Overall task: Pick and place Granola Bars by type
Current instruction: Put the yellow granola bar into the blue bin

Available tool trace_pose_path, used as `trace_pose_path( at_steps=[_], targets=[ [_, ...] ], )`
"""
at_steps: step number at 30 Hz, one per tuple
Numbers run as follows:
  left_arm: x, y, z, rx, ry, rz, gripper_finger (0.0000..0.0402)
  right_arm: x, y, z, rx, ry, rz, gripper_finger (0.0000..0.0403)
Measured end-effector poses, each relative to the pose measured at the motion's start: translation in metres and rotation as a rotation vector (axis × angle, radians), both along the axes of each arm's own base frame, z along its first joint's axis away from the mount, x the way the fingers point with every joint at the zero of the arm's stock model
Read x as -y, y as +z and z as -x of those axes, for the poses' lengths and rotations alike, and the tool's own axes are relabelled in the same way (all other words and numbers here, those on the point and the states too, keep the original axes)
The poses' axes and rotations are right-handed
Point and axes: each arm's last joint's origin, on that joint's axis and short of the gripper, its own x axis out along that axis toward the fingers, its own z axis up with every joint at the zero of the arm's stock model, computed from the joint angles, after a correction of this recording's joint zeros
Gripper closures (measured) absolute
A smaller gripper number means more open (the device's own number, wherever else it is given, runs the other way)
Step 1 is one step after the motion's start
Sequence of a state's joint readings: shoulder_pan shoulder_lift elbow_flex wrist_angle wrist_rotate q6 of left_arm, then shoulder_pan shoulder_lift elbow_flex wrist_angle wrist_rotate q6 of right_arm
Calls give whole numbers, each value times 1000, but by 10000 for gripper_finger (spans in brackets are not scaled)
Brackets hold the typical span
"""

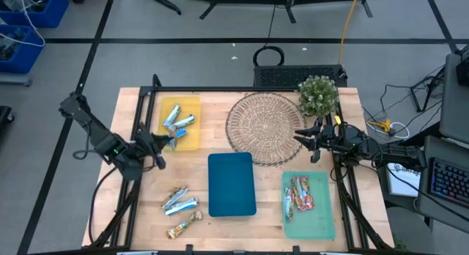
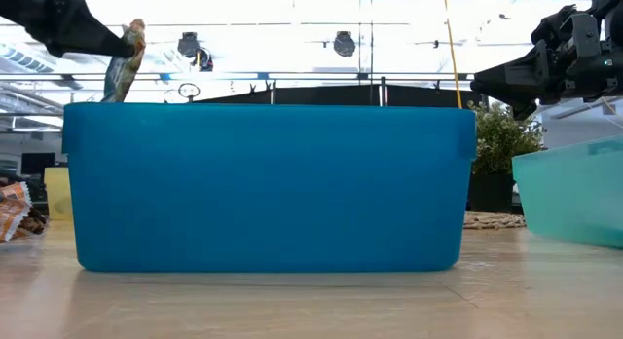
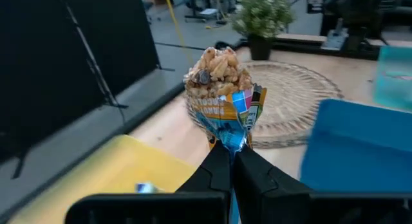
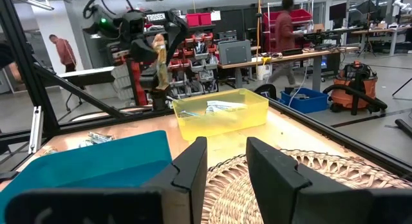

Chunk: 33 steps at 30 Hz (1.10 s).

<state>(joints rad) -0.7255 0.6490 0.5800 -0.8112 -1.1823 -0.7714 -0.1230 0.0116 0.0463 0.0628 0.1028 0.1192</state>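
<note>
— While the left gripper (image 1: 170,142) is pinching a blue foil granola bar (image 3: 223,98) above the yellow tray (image 1: 192,141) at left centre, what is sitting nearby?
— Three crinkly bars (image 1: 178,120) are lying inside; a woven mat (image 1: 264,128) is lying beyond. The right gripper (image 1: 300,139), fingers spread, is hovering over it.

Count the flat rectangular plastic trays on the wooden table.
3. The yellow tray lies at the far left, the dark blue tray in the middle near the front, and the pale green tray at the front right. No others show.
</note>
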Motion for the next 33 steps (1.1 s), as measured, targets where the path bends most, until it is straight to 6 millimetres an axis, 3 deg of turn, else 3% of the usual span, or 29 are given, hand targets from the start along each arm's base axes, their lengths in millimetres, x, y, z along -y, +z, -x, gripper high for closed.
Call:
trace_pose_path(
  at_steps=[12, 21, 28, 33],
  targets=[
    [-26, 13, 5, 82, 37, 22, 396, 0, 0, 0, 0, 0, 0, 303],
    [-24, 14, -26, 315, -474, -47, 396, 0, 0, 0, 0, 0, 0, 303],
    [-35, -2, -50, 359, -605, 11, 396, 0, 0, 0, 0, 0, 0, 303],
    [-38, -3, -73, 411, -741, 14, 395, 0, 0, 0, 0, 0, 0, 303]
  ],
)
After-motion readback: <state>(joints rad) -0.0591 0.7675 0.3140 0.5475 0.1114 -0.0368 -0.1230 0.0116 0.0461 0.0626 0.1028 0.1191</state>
